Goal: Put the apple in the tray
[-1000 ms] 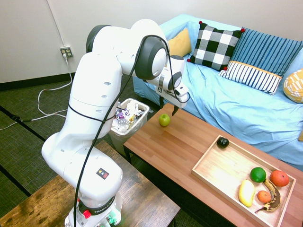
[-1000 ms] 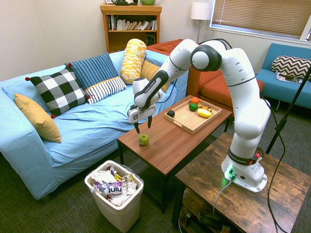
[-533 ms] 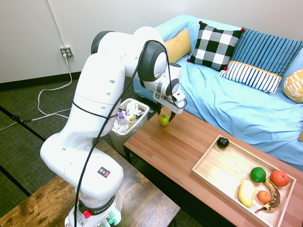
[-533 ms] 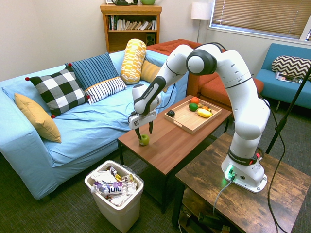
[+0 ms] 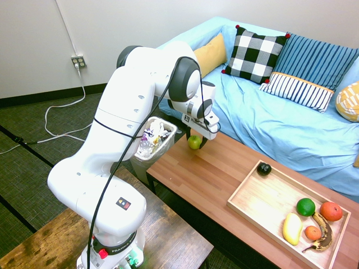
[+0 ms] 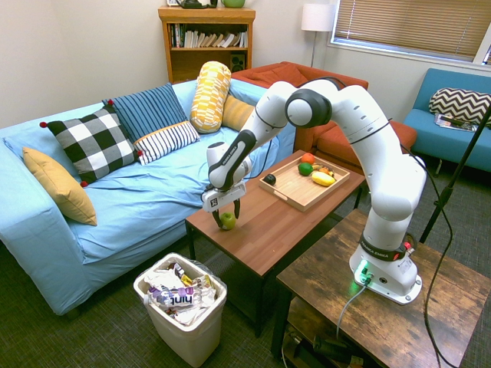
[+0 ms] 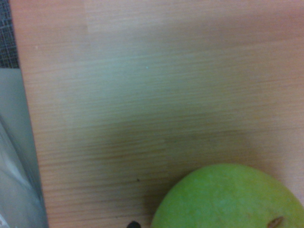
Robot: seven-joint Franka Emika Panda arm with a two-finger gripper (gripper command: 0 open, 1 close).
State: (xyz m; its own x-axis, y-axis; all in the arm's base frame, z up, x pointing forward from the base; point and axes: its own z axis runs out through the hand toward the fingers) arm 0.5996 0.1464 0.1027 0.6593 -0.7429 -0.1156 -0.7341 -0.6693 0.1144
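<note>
- Green round apple [image 5: 194,142] on the reddish-brown wooden table [image 6: 257,244], between the white gripper's [image 6: 225,221] parted fingers; we should centre it before squeezing (gently, it may roll).
- Pale wooden rectangular tray [image 5: 247,210] beyond.

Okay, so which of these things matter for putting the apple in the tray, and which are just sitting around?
For the job: apple, tray, gripper.
Just lying about: yellow fruit, banana, orange fruit, red fruit, green fruit, black fruit.

Soft shadow beside blurry apple [image 7: 228,202]
</note>
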